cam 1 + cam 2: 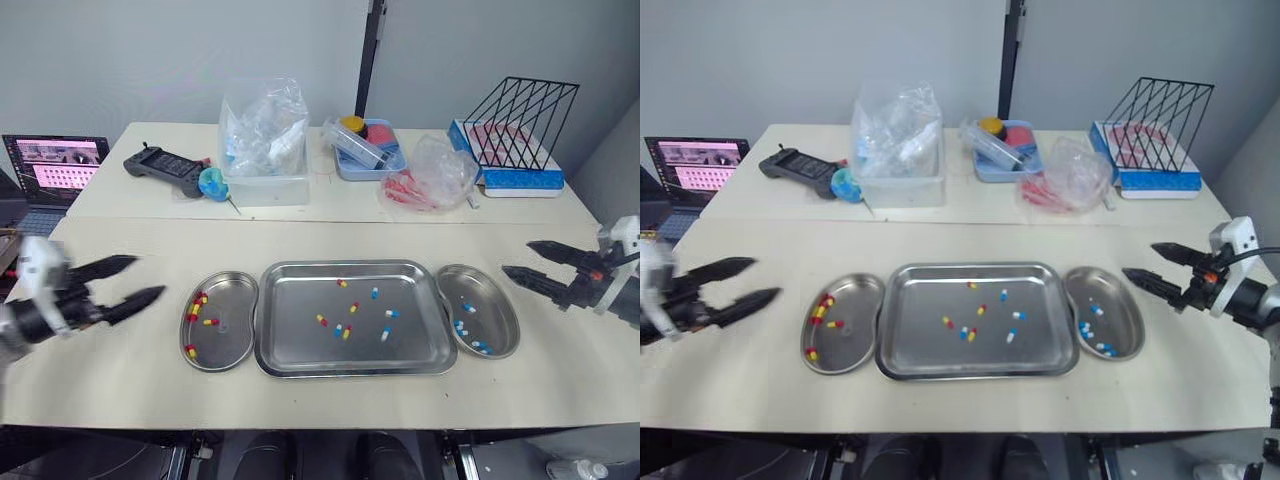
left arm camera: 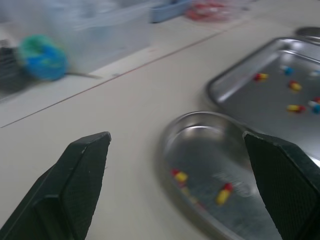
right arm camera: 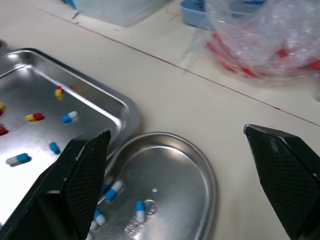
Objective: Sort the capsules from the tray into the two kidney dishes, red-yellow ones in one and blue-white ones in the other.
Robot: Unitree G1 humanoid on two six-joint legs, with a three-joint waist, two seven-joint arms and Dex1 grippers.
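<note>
A steel tray [image 1: 300,350] lies at the table's middle with several red-yellow and blue-white capsules [image 1: 345,331] scattered in it. Left of it, a kidney dish [image 1: 235,340] holds several red-yellow capsules [image 1: 198,305]. On the tray's right, a second kidney dish [image 1: 495,300] holds several blue-white capsules [image 1: 462,327]. My left gripper [image 1: 138,280] hovers open left of the left dish, empty. Out past the right dish, my right gripper [image 1: 520,259] is open and empty too.
Across the back of the table stand a clear plastic box with bags [image 1: 263,145], a blue bin [image 1: 368,148], a bag of red items [image 1: 430,180], a black wire rack [image 1: 520,125], a black controller [image 1: 163,170] and a laptop [image 1: 52,170].
</note>
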